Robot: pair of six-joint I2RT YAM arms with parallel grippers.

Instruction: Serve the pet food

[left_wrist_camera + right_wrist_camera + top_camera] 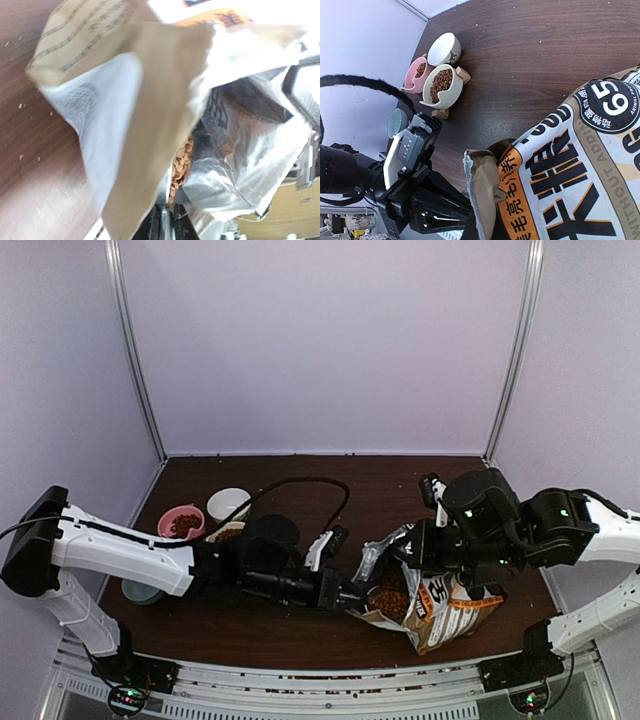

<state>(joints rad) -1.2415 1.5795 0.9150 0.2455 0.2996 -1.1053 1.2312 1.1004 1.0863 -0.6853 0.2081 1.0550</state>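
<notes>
left end effector point(352, 592): inside mouth of brown-and-white printed paper bag point(445, 605), spread or closed cannot be told | right end effector point(418, 548): pressed together at bag rim | pet food point(181, 167), reddish-brown kibble pellets: in bag; also in pink round bowl point(417, 72) and cream round bowl point(441, 85) on dark wooden table point(300, 480)

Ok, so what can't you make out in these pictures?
Left hand: fingertips buried in the mouth of the bag in the top view; left wrist view blurred, grip unclear.
Pet food inside: only a small patch shows in the left wrist view; crumpled liner hides the rest.
Right hand: fingers hidden under the right arm from above, behind the bag in the right wrist view.
Teal disc: top view, half under the left arm.
</notes>
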